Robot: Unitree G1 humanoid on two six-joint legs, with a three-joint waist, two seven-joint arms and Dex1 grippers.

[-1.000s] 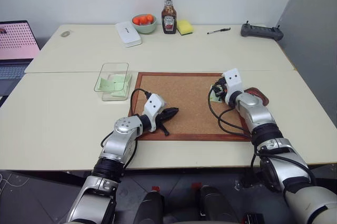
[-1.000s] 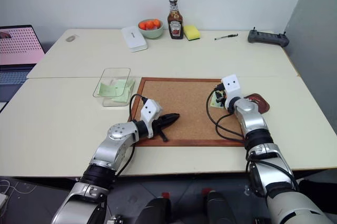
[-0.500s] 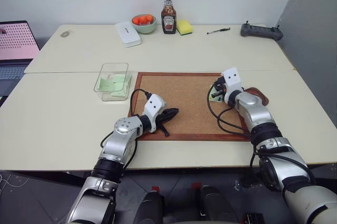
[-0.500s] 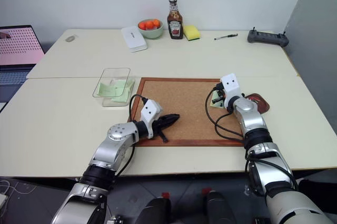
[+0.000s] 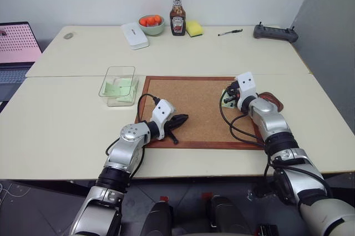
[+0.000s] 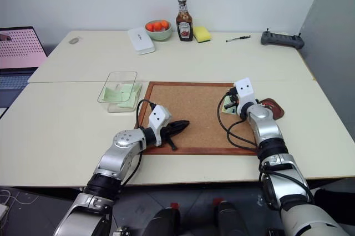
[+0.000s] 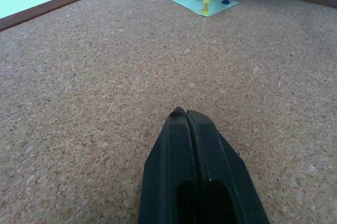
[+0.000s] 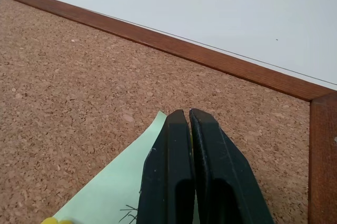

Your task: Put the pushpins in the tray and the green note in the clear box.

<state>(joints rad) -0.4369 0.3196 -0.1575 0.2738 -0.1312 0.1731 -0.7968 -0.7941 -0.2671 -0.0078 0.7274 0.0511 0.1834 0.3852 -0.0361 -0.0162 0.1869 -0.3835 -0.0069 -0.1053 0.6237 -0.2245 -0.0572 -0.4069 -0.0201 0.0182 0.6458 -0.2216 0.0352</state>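
At the right edge of the corkboard, right of centre in the frame, the right claw stood pinched shut over the green note, holding nothing I could make out. Three pushpins stuck in that note. The tray lay just beyond. The left claw rested shut and empty on the cork. The clear box sat left of the board.
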